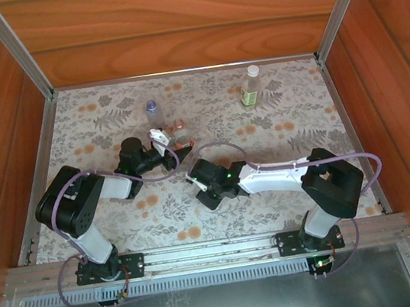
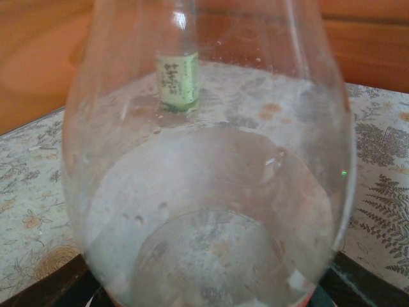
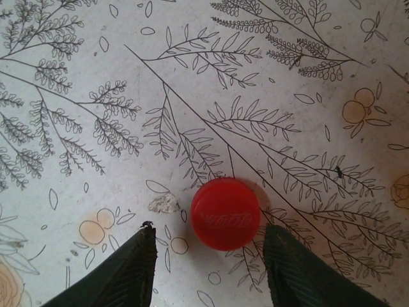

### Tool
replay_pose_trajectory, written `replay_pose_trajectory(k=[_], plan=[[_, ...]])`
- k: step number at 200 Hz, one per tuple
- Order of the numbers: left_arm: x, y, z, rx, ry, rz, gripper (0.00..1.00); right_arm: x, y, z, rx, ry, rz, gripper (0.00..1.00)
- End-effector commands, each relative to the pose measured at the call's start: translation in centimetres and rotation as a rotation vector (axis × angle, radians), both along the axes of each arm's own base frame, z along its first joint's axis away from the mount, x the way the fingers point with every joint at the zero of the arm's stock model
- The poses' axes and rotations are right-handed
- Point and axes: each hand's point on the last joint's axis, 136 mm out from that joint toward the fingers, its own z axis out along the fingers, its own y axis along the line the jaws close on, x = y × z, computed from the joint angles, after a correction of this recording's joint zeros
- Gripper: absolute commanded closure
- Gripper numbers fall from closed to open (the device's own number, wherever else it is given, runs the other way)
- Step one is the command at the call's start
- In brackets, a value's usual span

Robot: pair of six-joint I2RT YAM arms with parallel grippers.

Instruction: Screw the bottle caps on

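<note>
Red bottle cap [image 3: 225, 213] lies flat on the worktop [image 3: 96, 64], top side up, between the two dark fingers [image 3: 137, 268] of the right pincer [image 3: 209, 226]. This pincer is released: its jaws stand apart and the cap is not clamped. The finger on the right of the wrist picture is just beside the rim of the cap, and I cannot tell if it touches. The other finger is clearly apart from it. Seen from above, the right pincer [image 1: 191, 177] points down near the middle of the worktop [image 1: 303, 139].

The left pincer [image 1: 163, 138] is clenched on the clear bottle with the red label [image 1: 179, 132], a little behind the right pincer. In the left wrist view this bottle [image 2: 204, 192] is very close to the camera. Through its clear wall one sees the yellow-green bottle [image 2: 177, 80].

Further back, the bluish bottle [image 1: 152, 109] stands just behind the held one. The yellow-green bottle [image 1: 250, 89] stands well apart at the far right, upright, with a white cap [image 1: 254, 70] on its neck.
</note>
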Motion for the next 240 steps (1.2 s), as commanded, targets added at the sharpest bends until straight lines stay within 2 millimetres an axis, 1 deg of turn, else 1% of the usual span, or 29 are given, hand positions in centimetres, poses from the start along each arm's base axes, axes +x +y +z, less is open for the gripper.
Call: replay_pose_trajectory(k=[1, 43, 45, 47, 59, 97, 127, 152, 213, 240], plan=[[-0.7, 0.7, -2.0, 0.032, 0.072, -0.004, 0.34, 0.8, 0.7, 0.1, 0.025, -0.003, -0.028, 0.53], [-0.6, 0.7, -1.9, 0.029, 0.071, -0.007, 0.34, 0.8, 1.1, 0.0, 0.038, 0.005, -0.029, 0.58], [-0.6, 0.6, -1.9, 0.029, 0.071, -0.009, 0.34, 0.6, 0.9, -0.8, 0.017, 0.017, -0.029, 0.59], [-0.6, 0.6, -1.9, 0.029, 0.071, -0.008, 0.34, 0.6, 0.9, -1.0, 0.011, 0.019, -0.029, 0.59], [-0.6, 0.6, -1.9, 0.027, 0.072, -0.01, 0.34, 0.7, 0.8, -1.2, 0.007, 0.02, -0.034, 0.6], [-0.6, 0.5, -2.0, 0.024, 0.079, -0.015, 0.34, 1.0, 0.7, -1.4, 0.003, 0.012, -0.048, 0.61], [-0.6, 0.5, -2.1, 0.025, 0.084, -0.018, 0.35, 1.2, 0.7, -1.6, 0.008, 0.0, -0.057, 0.56], [-0.6, 0.5, -2.1, 0.025, 0.084, -0.017, 0.35, 1.2, 0.6, -1.8, 0.023, -0.011, -0.063, 0.56], [-0.5, 0.4, -2.3, 0.023, 0.094, -0.02, 0.35, 1.1, -0.1, -2.4, 0.013, -0.019, -0.073, 0.62], [-0.5, 0.5, -2.3, 0.022, 0.097, -0.019, 0.35, 1.2, -0.2, -2.3, 0.01, -0.023, -0.071, 0.64]])
